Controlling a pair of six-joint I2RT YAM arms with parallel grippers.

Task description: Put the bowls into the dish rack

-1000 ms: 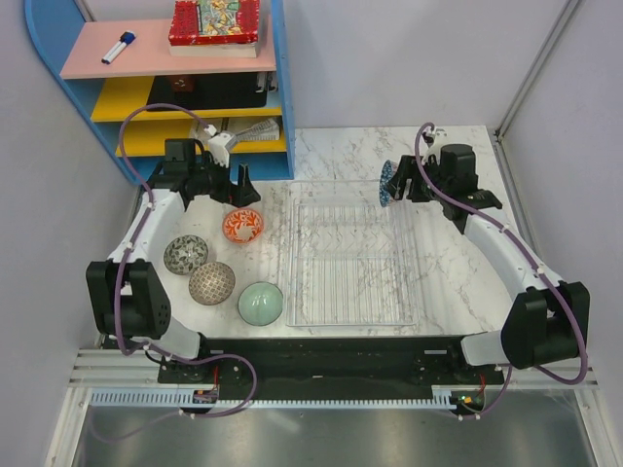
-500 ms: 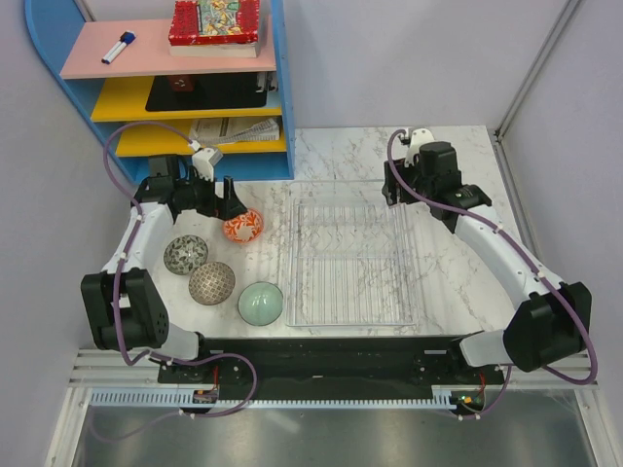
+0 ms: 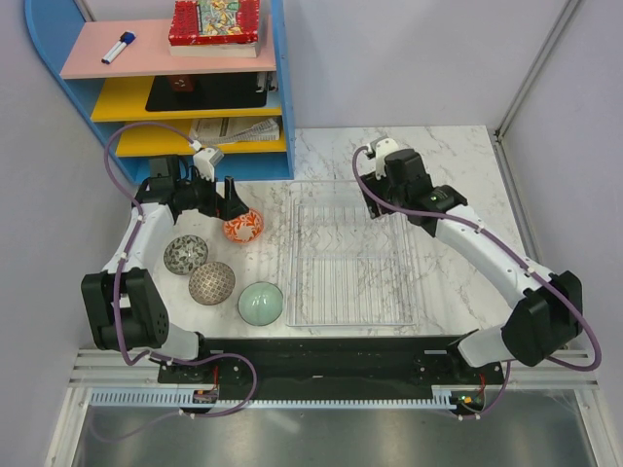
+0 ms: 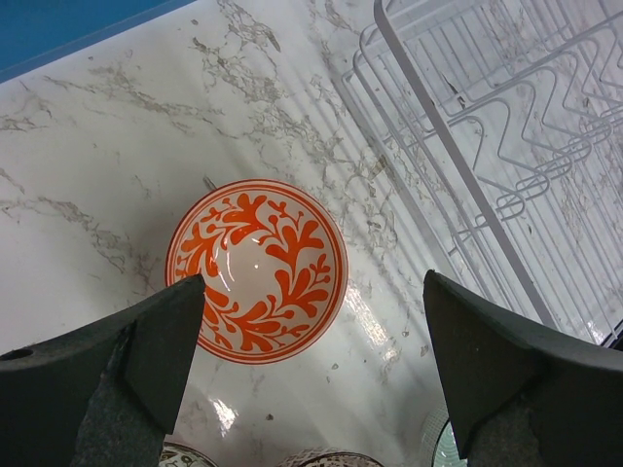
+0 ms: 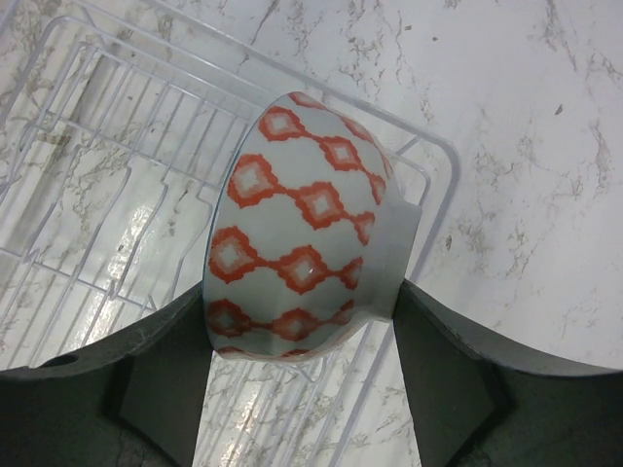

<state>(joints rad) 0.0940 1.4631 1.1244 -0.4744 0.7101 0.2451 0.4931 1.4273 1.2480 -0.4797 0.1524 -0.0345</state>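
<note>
As the right end effector pinches a white, red-diamond bowl, the left end effector gapes.

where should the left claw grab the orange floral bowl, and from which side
From straight above, pinch the rim of the orange floral bowl: it seems to sit mouth-up, so the thin edge is exposed. The open left claw hangs over it.

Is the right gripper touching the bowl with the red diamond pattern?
Touching. The right wrist view shows the right gripper closed on the patterned bowl: one finger presses its rim, the other its foot.
</note>
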